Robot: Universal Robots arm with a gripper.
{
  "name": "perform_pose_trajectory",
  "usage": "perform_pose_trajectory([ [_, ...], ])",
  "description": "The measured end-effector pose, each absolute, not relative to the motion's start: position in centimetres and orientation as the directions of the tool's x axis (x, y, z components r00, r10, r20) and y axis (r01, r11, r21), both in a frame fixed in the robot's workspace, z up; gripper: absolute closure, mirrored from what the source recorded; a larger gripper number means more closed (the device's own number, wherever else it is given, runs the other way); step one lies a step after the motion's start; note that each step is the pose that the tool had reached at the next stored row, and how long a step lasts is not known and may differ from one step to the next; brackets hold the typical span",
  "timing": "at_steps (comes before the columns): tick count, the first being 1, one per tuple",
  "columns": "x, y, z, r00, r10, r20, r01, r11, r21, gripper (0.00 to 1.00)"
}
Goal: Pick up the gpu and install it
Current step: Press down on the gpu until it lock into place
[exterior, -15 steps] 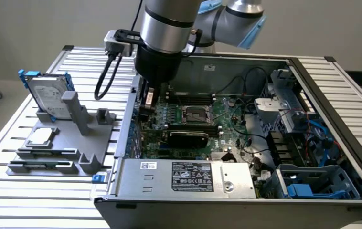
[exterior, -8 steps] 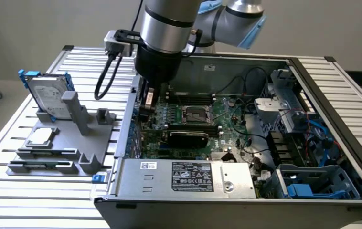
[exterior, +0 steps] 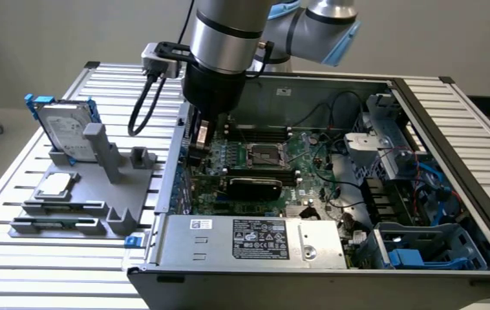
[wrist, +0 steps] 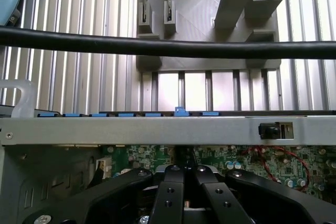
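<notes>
At the exterior view's left, the grey holder (exterior: 81, 194) on the slatted table (exterior: 21, 161) carries the hard drive in its blue frame (exterior: 64, 129) and the square processor chip (exterior: 55, 184); no card stands in it. Further right, the gripper (exterior: 200, 143) hangs inside the open computer case (exterior: 331, 258), low against the case's wall nearest the holder. Its fingers (wrist: 178, 192) are closed together. Whether they clamp anything cannot be told. Right of it, the gpu (exterior: 254, 187) appears to be the black rounded cover lying on the motherboard (exterior: 301, 161) below the processor socket. Its long axis runs across the board from left to right. By this reading the card is already seated
</notes>
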State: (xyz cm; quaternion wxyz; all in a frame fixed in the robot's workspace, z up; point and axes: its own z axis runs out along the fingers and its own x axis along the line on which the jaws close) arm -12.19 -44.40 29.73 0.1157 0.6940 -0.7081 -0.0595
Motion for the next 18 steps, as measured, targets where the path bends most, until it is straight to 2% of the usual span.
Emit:
perform_pose_trajectory([
  [18,-12.19,-44.10,29.46,-0.010,-0.996,0.088,-0.968,0.031,0.247,0.89],
])
